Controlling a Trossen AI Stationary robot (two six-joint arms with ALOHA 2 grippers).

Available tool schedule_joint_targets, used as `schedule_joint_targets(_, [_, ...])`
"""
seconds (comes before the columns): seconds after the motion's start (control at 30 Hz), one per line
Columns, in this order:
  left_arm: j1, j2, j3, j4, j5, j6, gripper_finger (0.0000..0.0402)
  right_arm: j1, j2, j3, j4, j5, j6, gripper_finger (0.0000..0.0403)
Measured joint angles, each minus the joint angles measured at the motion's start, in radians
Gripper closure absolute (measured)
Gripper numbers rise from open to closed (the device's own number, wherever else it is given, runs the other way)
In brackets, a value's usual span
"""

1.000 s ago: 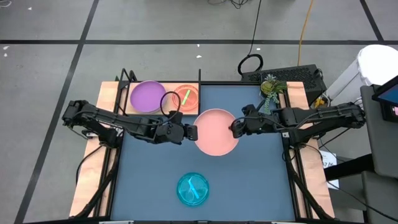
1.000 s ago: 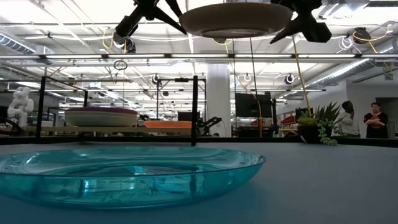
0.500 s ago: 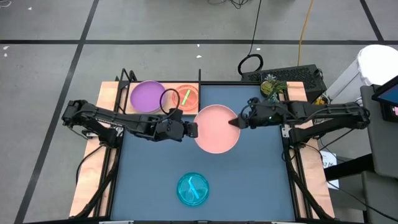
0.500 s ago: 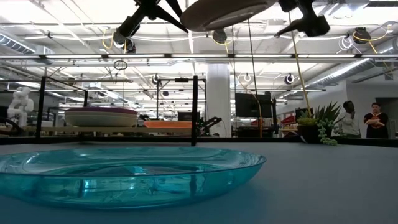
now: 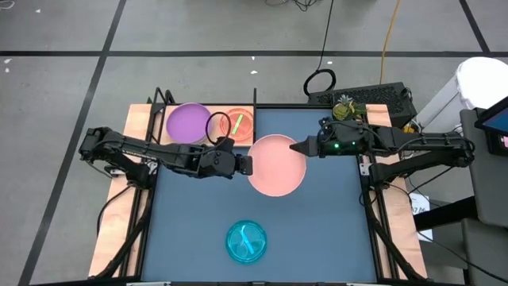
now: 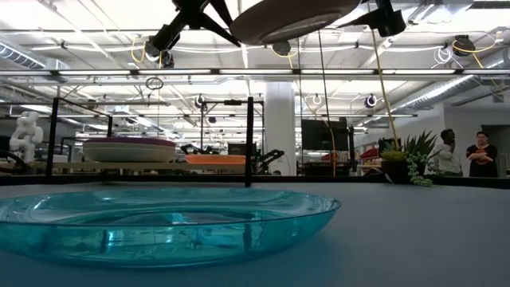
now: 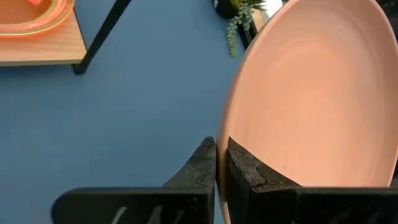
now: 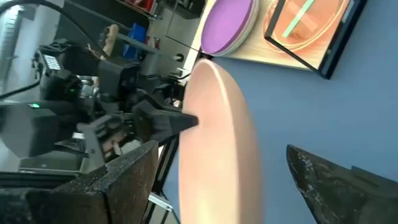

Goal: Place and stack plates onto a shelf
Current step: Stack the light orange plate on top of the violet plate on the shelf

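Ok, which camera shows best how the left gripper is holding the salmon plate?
The left wrist view: the left gripper is pinched shut on the salmon plate rim. The high view shows the grip from above, small. The low view shows only the plate's underside; the right wrist view shows it edge-on.

Teal plate point(image 5: 247, 241) on blue table point(image 5: 333, 230)

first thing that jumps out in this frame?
The salmon pink plate held in the air mid-table, pinched at its rim by the left end effector. The right end effector stands open at its opposite edge. A teal plate lies alone at the table's near edge.
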Motion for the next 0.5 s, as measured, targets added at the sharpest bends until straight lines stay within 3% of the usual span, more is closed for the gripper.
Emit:
schedule_joint_targets(0.2, [0.026, -0.035, 0.000, -0.018, 0.020, 0.014, 0.0391, -0.009, -0.021, 0.000, 0.008, -0.011, 0.000, 0.0062])
schedule_joint_targets(0.5, [0.102, -0.120, 0.000, -0.176, 0.023, 0.025, 0.0391, -0.009, -0.076, 0.000, 0.008, -0.009, -0.023, 0.0062])
